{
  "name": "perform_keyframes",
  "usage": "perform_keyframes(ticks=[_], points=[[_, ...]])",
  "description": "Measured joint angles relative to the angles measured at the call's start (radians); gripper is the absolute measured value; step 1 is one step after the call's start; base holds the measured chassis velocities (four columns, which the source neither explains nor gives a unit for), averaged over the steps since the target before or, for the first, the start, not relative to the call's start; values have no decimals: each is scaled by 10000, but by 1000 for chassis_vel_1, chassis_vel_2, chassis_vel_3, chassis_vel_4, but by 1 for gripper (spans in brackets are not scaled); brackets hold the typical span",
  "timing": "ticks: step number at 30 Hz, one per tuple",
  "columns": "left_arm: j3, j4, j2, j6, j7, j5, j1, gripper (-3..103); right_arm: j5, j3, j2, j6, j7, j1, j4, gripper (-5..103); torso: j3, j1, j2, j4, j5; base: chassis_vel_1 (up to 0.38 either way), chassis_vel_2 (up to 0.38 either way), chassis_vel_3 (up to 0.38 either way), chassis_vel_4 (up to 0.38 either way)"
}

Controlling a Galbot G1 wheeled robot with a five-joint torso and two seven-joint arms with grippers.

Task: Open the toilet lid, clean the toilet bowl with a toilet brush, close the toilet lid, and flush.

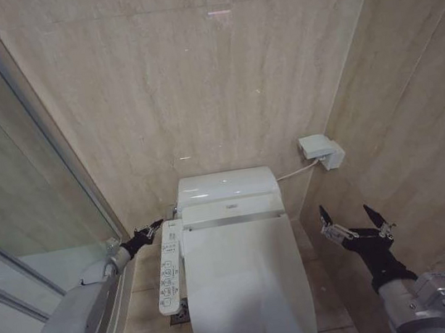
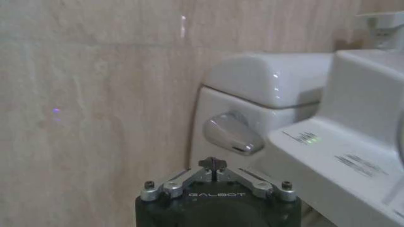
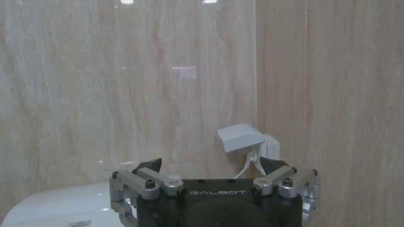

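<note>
The toilet lid [image 1: 249, 288] lies shut, a glossy white oval that hides the toilet bowl. The toilet brush is out of view. My left gripper [image 1: 152, 229] is shut and empty beside the left side of the tank [image 1: 227, 187]. In the left wrist view, this gripper [image 2: 213, 164] points at the chrome flush lever [image 2: 232, 135] and stands just short of it, apart. My right gripper [image 1: 347, 213] hangs open and empty to the right of the toilet, near the side wall; it [image 3: 211, 168] faces the back wall.
A white control panel [image 1: 170, 275] runs along the toilet's left side. A white wall box [image 1: 321, 150] with a cable sits at the back right corner. A glass shower door [image 1: 11, 206] and a white shower tray [image 1: 13, 332] close in on the left. Tiled walls stand close behind and right.
</note>
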Motion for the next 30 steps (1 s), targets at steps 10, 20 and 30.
perform_keyframes(ticks=[10, 20, 30], points=[[-12, -663, 127, 25, -477, -267, 162, 0, 0, 0, 0, 0, 0, 0, 0, 100, 0, 0, 0, 2, 1, 0, 0, 0, 0], [2, -1014, 248, 189, 96, -250, 309, 0, 0, 0, 0, 0, 0, 0, 0, 100, 0, 0, 0, 1, -1, 0, 0, 0, 0], [171, -755, 227, 358, 667, -107, 74, 0, 0, 0, 0, 0, 0, 0, -1, 100, 0, 0, 0, 1, -1, 0, 0, 0, 0]])
